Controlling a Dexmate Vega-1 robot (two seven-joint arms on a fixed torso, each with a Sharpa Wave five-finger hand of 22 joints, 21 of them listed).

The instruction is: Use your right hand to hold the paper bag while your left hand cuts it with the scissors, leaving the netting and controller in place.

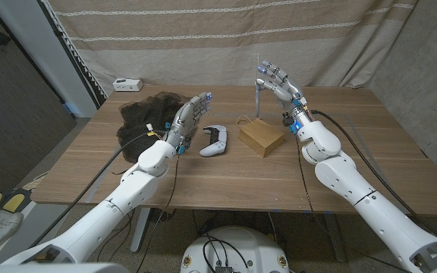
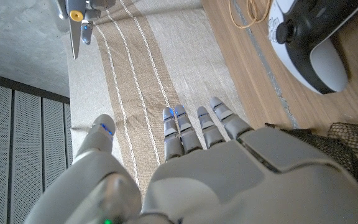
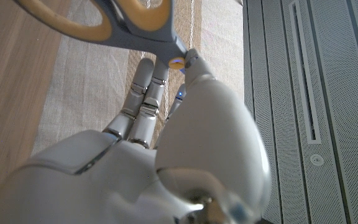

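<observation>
A striped beige curtain (image 1: 226, 38) is hanging behind the wooden table (image 1: 203, 182) in the head view, with a small white box (image 1: 127, 84) sitting at the table's far left edge. The paper bag (image 1: 261, 138) is lying near the middle of the table, the white controller (image 1: 215, 141) just to its left, and the dark netting (image 1: 146, 114) is spreading further left. The left hand (image 1: 188, 121) is hovering over the table between the netting and the controller, fingers apart and holding nothing. The right hand (image 1: 279, 87) is raised above the far side of the bag, pinching the scissors (image 1: 257, 95), whose blades are pointing up.

In the left wrist view, the left hand (image 2: 197, 162) is reaching out with fingers straight and spread, nothing in it. The controller (image 2: 309, 43) is lying on the wood beyond it, the netting (image 2: 347, 146) is showing beside the hand, and the scissors' blade tips (image 2: 78, 28) are hanging against the curtain.

In the right wrist view, the right hand (image 3: 160, 143) is gripping the scissors (image 3: 129, 25) near the pivot, thumb against the grey blade, with the orange handles crossing in front of the curtain.
</observation>
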